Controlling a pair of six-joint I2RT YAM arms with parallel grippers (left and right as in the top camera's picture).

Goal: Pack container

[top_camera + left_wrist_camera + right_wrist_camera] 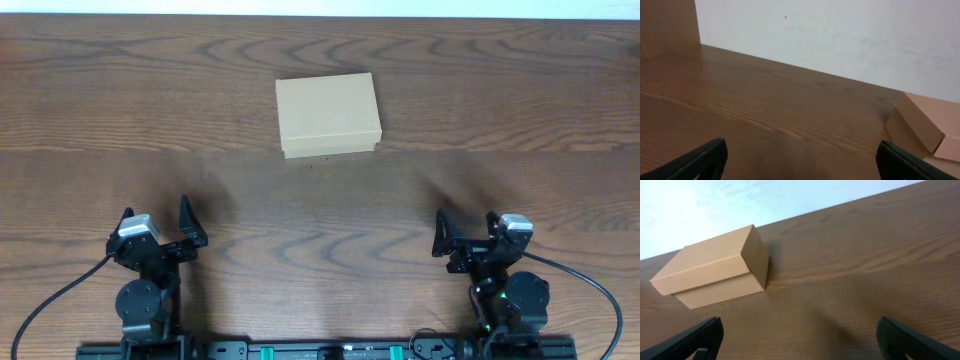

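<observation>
Your left black two-finger gripper [155, 210] sits at the table's near edge with its jaws spread wide. Your right black two-finger gripper [466, 220] mirrors it, equally spread, with both held above the table.

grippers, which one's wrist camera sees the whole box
The right gripper: its view holds the whole container; the left gripper sees only part of it.

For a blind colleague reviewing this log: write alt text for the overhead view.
A closed tan cardboard box sits on a dark wood table, toward the far middle. Near the front edge, the left gripper and right gripper sit well apart from it, both open and empty.
</observation>
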